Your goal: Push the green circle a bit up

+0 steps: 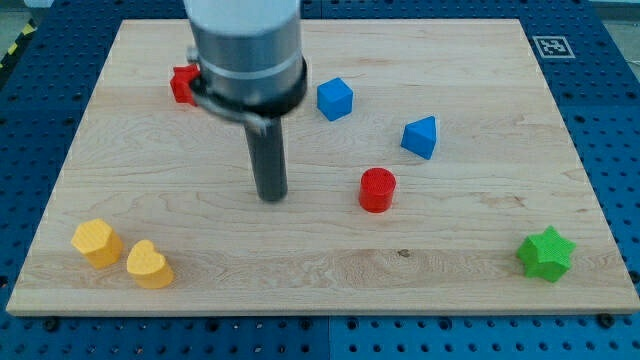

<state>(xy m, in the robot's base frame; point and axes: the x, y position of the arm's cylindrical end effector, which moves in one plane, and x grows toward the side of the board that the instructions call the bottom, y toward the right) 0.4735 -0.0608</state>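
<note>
My tip rests on the wooden board, left of centre. No green circle shows in the camera view; the arm's wide body hides part of the board near the view's top. The only green block in view is a green star at the bottom right, far to the right of my tip. A red cylinder stands to the right of my tip, clearly apart from it.
A red block is partly hidden behind the arm at the top left. A blue cube and a blue wedge-like block lie up and right of my tip. A yellow hexagon and a yellow heart sit at the bottom left.
</note>
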